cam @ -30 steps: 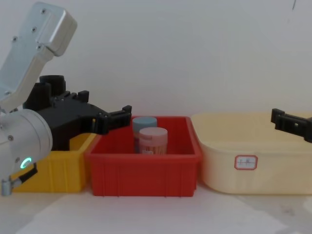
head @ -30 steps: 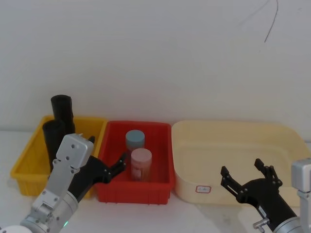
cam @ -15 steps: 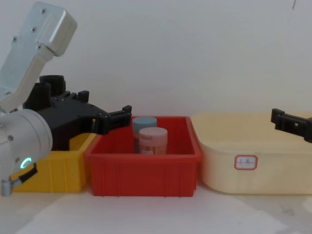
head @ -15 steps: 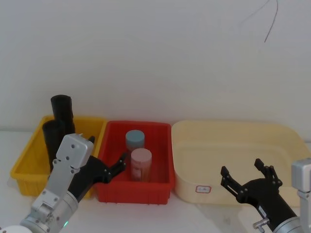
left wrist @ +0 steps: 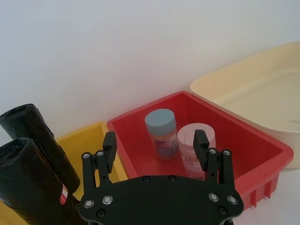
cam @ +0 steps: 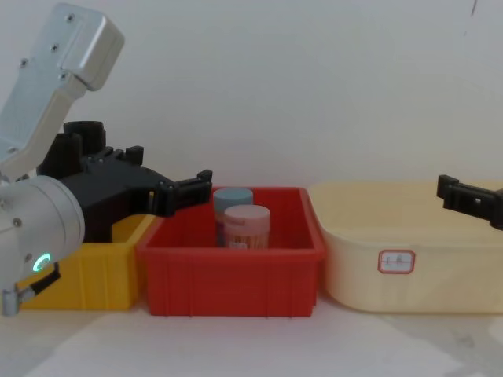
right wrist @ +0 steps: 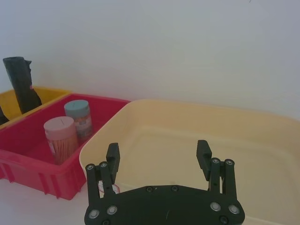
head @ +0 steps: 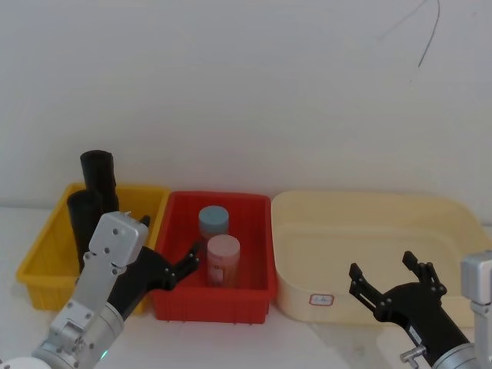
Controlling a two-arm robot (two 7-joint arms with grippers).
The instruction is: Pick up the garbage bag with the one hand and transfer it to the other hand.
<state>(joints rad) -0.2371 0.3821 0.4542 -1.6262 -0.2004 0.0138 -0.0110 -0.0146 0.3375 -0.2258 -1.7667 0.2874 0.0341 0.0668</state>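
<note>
The garbage bag (left wrist: 28, 187), a black roll with a red-and-white sticker, stands upright at the front of the yellow bin (head: 46, 261), where it also shows as the nearer roll (head: 83, 217). My left gripper (head: 167, 241) hovers open and empty beside it, over the seam between the yellow and red bins, and its fingers (left wrist: 110, 143) point toward the red bin. The left gripper (cam: 167, 169) shows from the side as well. My right gripper (head: 382, 265) stands open and empty in front of the cream tub, seen from its own wrist as the right gripper (right wrist: 158, 149).
A second black roll (head: 98, 173) without a visible sticker stands behind the first. The red bin (head: 211, 300) holds a blue-lidded jar (head: 214, 221) and a pink-lidded jar (head: 223, 257). A cream tub (head: 369, 231) sits to the right. A white wall rises close behind.
</note>
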